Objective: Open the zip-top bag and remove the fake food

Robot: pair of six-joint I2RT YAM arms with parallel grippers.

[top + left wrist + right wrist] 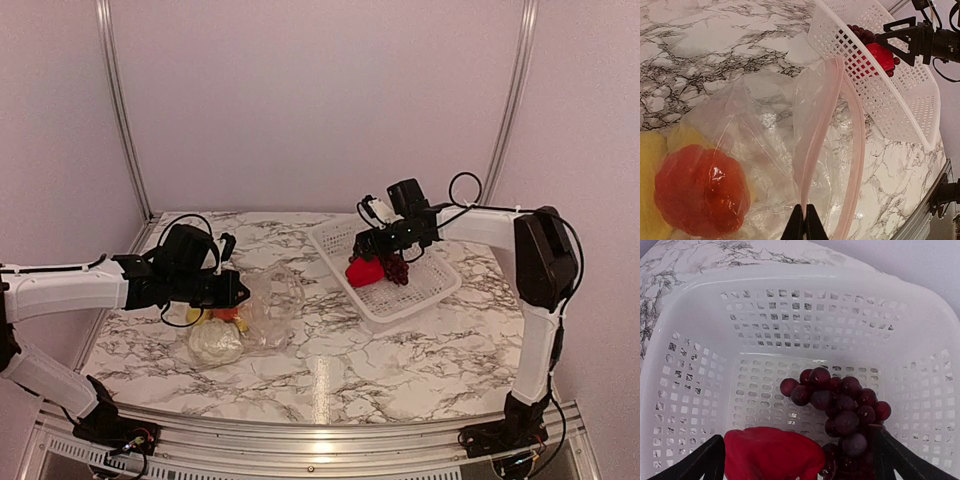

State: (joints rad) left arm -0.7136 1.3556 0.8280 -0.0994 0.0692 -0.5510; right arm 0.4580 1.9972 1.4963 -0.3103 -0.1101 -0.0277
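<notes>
The clear zip-top bag (265,305) lies on the marble table with its pink zip strip (812,145) open. My left gripper (804,226) is shut on one side of the strip at the mouth. Inside the bag lie an orange-red food (700,192) and a yellow food (652,165); a cream-white food (215,342) shows in the top view. My right gripper (800,471) is open wide and hovers low inside the white lattice basket (700,365). A red food (772,455) and a dark purple grape bunch (842,407) lie between its fingers.
The basket (440,285) stands at the back right, tilted diagonally, a hand's width from the bag's mouth. The table's front rail (320,440) runs along the near edge. The right arm (500,225) reaches in from the right end of the front rail.
</notes>
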